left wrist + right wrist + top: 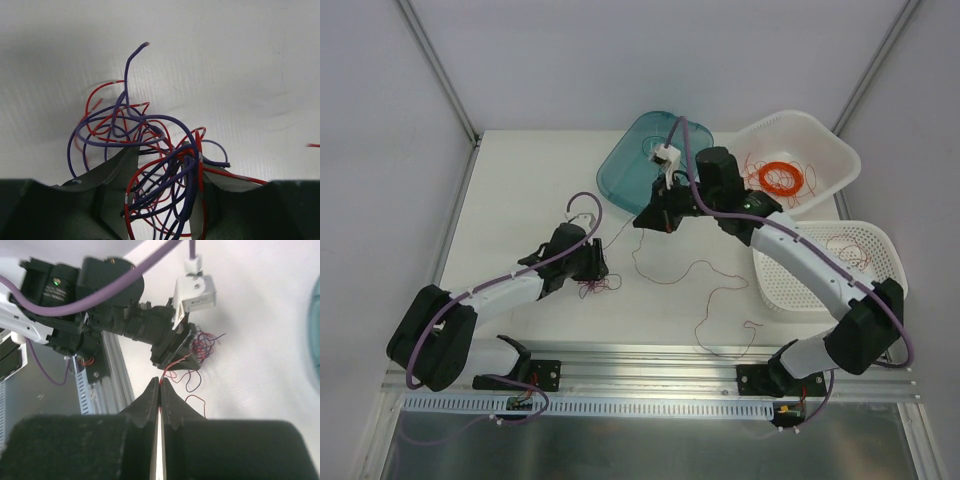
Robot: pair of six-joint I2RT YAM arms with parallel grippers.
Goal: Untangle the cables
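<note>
The cables form a small wad [150,145] of thin red and dark blue wires lying on the white table [240,60]. My left gripper [160,150] stands open around it, with loops loose between the jaws and one red wire running past the right finger [200,172]. From above, the wad [598,287] sits just in front of the left gripper [592,266]. My right gripper [160,381] is shut on one red wire that leads back to the wad [202,347] at the left gripper [175,352]. In the top view the right gripper [652,220] hangs near the table's middle back.
A long loose red wire [715,290] snakes across the table in front of the right arm. A teal tub [635,165] lies at the back. One white basket [825,150] holds an orange coil [780,178]; another basket [830,270] holds red wires. A metal rail [650,365] borders the front.
</note>
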